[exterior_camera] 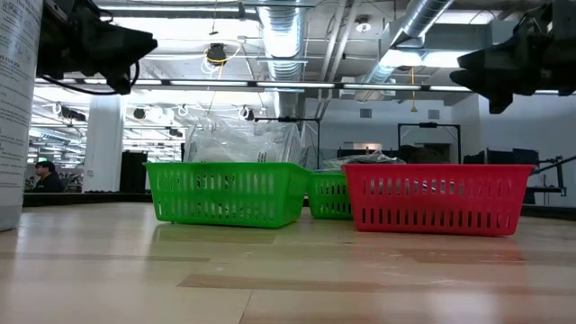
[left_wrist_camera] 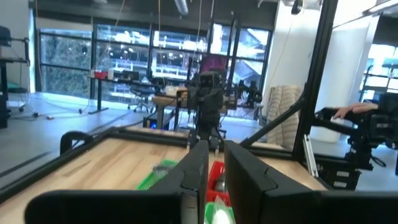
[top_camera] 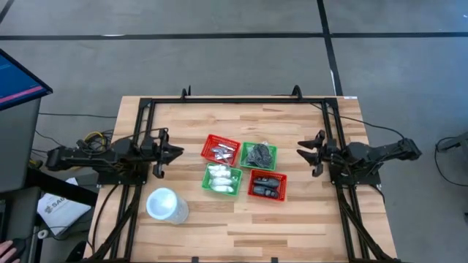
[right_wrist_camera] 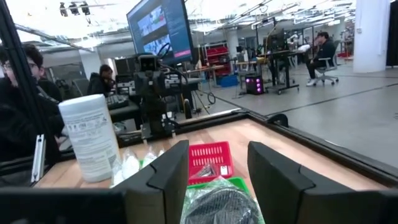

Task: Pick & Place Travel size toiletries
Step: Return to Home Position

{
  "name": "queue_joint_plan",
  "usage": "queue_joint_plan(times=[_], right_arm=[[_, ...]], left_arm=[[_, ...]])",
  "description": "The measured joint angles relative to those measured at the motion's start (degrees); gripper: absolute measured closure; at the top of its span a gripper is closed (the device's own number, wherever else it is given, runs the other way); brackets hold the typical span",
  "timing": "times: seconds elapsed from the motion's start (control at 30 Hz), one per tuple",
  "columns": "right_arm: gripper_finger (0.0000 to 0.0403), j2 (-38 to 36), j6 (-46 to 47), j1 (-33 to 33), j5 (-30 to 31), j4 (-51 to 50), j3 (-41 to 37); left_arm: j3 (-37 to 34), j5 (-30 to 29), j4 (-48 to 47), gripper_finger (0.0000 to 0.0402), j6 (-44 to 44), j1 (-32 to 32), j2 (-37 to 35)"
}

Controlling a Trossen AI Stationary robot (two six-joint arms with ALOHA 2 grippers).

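– Bench (top_camera: 307, 219) status and current step?
– Sorting appears complete: toiletries (top_camera: 221, 177) lie in the four baskets (top_camera: 251, 184) at bench centre, none loose. Return-to-home is judged in hand. Left tool (top_camera: 178, 152), at left, is clenched to a narrow slit and empty; right tool (top_camera: 301, 152), at right, is partly closed and empty.
– Next move? Obstructions?
– Park both arms only. White canister (top_camera: 164, 204), near left, stands beside the left arm; keep clear.
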Motion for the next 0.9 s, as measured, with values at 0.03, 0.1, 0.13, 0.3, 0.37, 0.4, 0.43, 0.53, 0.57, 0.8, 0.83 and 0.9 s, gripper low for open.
queue_joint_plan(times=[0.03, 0.1, 0.13, 0.3, 0.37, 0.4, 0.43, 0.53, 0.57, 0.8, 0.83, 0.9], right_arm=[[0.0249, 0.0, 0.0, -0.2, 0.0, 0.2, 0.0], [0.0250, 0.0, 0.0, -0.6, 0.0, 0.2, 0.0], [0.0251, 0.0, 0.0, -0.9, 0.0, 0.2, 0.0], [0.0252, 0.0, 0.0, -0.8, 0.0, 0.1, 0.0], [0.0251, 0.0, 0.0, -0.8, 0.0, 0.0, 0.0], [0.0250, 0.0, 0.0, -0.8, 0.0, -0.1, 0.0], [0.0249, 0.0, 0.0, -0.8, 0.0, -0.2, 0.0], [0.0248, 0.0, 0.0, -0.8, 0.0, -0.2, 0.0], [0.0248, 0.0, 0.0, -0.8, 0.0, -0.2, 0.0], [0.0252, 0.0, 0.0, -0.8, 0.0, -0.2, 0.0], [0.0253, 0.0, 0.0, -0.8, 0.0, -0.2, 0.0], [0.0252, 0.0, 0.0, -0.8, 0.0, -0.2, 0.0]], left_arm=[[0.0, 0.0, 0.1, 0.0357, 0.0, 0.0, -0.5], [0.0, 0.0, 0.0, 0.0357, 0.0, 0.0, -1.4], [0.0, 0.0, 0.0, 0.0357, 0.0, 0.0, -1.8], [0.0, 0.0, 0.1, 0.0357, 0.0, 0.0, -4.3], [0.0, 0.0, 0.0, 0.0357, 0.0, 0.0, -5.1], [0.0, 0.0, 0.0, 0.0357, 0.0, 0.0, -5.6], [0.0, 0.0, 0.0, 0.0357, 0.0, 0.0, -6.0], [0.0, 0.0, 0.0, 0.0357, 0.0, 0.0, -7.4], [0.0, 0.0, 0.0, 0.0357, 0.0, 0.0, -7.8], [0.0, 0.0, 0.0, 0.0357, 0.0, 0.0, -9.4], [0.0, 0.0, 0.0, 0.0357, 0.0, 0.0, -9.4], [0.0, 0.0, 0.0, 0.0357, 0.0, 0.0, -9.4]])
